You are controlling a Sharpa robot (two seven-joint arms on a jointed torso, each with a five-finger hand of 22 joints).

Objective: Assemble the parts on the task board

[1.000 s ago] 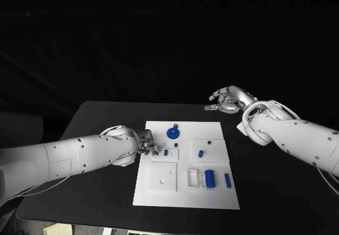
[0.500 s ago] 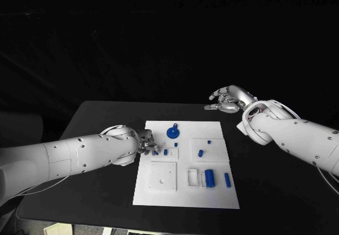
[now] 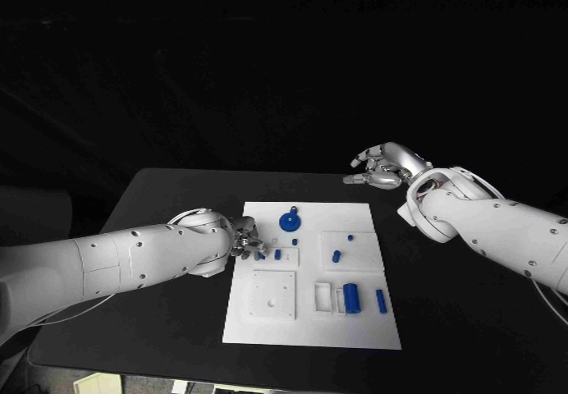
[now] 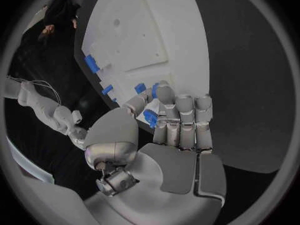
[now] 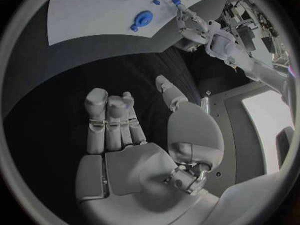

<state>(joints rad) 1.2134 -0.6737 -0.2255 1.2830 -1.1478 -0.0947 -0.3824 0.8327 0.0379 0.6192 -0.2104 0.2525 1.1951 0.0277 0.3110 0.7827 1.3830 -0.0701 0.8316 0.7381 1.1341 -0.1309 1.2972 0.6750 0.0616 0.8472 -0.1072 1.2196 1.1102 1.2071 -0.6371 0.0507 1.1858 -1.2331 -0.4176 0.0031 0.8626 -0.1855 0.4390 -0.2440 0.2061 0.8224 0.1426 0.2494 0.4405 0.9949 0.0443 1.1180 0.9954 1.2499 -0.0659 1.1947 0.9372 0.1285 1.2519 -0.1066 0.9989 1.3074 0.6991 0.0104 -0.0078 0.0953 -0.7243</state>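
Note:
The white task board (image 3: 308,332) lies in the middle of the black table. My left hand (image 3: 246,240) is at the board's left edge and pinches a small blue part (image 4: 150,118) between thumb and fingers, low over a small raised plate (image 3: 284,262). A second blue peg (image 3: 278,255) stands on that plate. A blue round disc (image 3: 289,222) sits at the board's far end. My right hand (image 3: 379,171) hangs in the air beyond the board's far right corner, fingers loosely bent, thumb apart, holding nothing (image 5: 115,122).
Two small blue pieces (image 3: 336,257) sit on a raised plate at the board's right. Near the front lie a blue cylinder (image 3: 350,298), a blue bar (image 3: 381,302), a white frame (image 3: 322,297) and a white square plate (image 3: 272,295). Bare table (image 3: 166,328) surrounds the board.

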